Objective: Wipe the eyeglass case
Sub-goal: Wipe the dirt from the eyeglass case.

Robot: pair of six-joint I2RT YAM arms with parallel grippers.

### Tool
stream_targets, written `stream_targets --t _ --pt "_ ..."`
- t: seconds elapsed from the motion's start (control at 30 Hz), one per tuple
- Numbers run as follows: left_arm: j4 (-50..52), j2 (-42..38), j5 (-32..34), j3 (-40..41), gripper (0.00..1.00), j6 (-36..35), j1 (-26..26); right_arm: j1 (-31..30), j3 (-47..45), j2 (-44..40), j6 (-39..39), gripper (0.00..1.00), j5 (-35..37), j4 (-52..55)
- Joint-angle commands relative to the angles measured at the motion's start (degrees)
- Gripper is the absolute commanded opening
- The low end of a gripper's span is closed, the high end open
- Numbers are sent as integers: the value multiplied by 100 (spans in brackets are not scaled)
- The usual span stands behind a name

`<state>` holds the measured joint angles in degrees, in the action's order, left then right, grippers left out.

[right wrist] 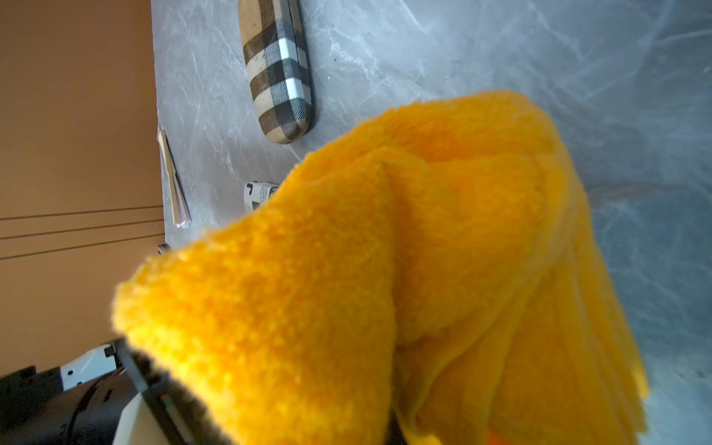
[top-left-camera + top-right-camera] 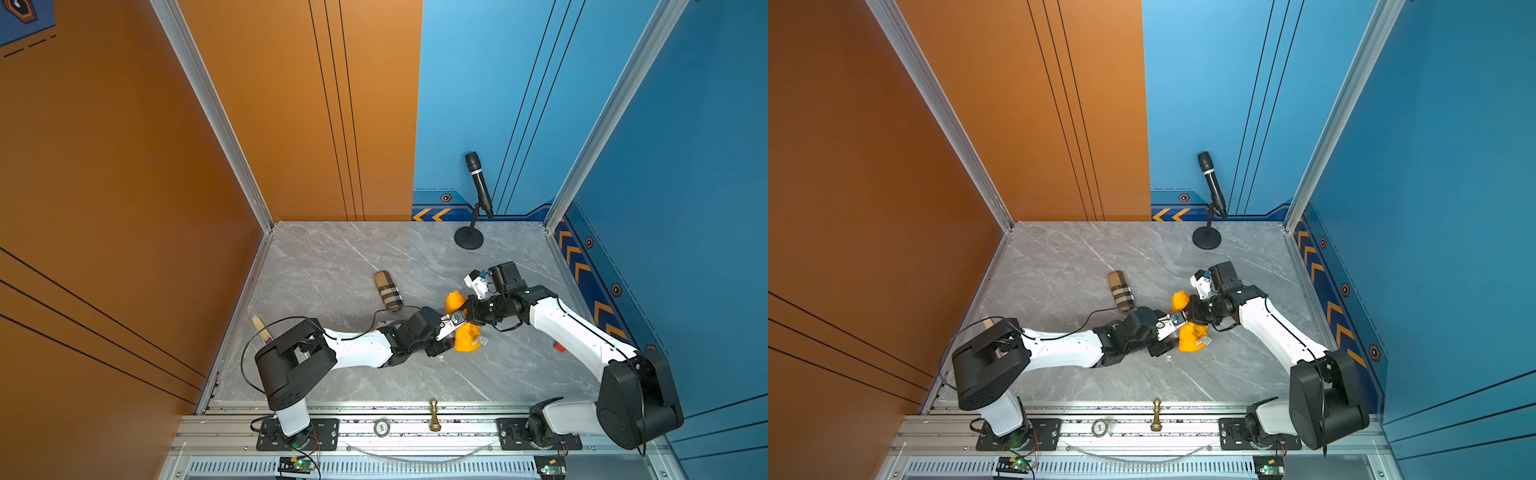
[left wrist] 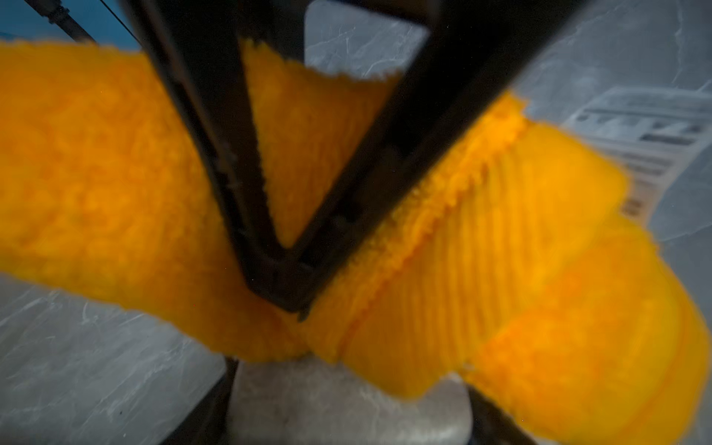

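Observation:
The plaid eyeglass case (image 2: 387, 291) (image 2: 1121, 291) (image 1: 277, 77) lies alone on the grey marble table (image 2: 332, 257), left of both grippers and touched by neither. My right gripper (image 2: 467, 314) (image 2: 1190, 314) is shut on an orange fluffy cloth (image 2: 465, 337) (image 2: 1192, 340) (image 1: 385, 269), which hangs down to the table. In the left wrist view its black fingers (image 3: 385, 185) meet in a V and pinch the cloth (image 3: 501, 250). My left gripper (image 2: 449, 345) (image 2: 1168, 347) (image 3: 350, 389) sits at the cloth, partly open, with some of the cloth between its fingers.
A microphone on a round stand (image 2: 478, 187) stands at the back right. Wooden sticks (image 2: 261, 328) lie by the left wall, and a small red thing (image 2: 560, 347) lies by the right arm. A gold chess piece (image 2: 434, 415) and a round disc (image 2: 381, 428) rest on the front rail.

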<state>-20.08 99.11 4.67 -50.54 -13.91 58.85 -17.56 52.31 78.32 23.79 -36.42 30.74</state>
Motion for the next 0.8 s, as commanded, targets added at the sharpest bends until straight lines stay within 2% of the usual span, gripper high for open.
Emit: stream_targets --t 0.0,0.13,0.3,0.4,0.47,0.57,0.77 --pt "-818 -379 -125 -107 39 -67 56 461 -86 38 -269 0 110 400" --pt "-689 -609 -124 9 39 -95 67 1211 105 -13 -893 0 941 1019" --pt "-133 -792 -200 -79 39 19 50 1299 244 -639 -1034 0 1368 1256" --pt "498 -831 -559 -352 39 502 -108 1199 167 -1445 -892 0 1444 1239" --pt "928 -844 -989 -607 39 989 -314 1055 92 -1998 -744 0 1606 1220" --pt "1205 -834 -1820 -946 39 1846 -648 446 -76 -2654 -384 0 1999 1090" --pt "735 -858 -3259 -1158 39 3523 -1149 -827 -560 -3141 396 0 2215 103"
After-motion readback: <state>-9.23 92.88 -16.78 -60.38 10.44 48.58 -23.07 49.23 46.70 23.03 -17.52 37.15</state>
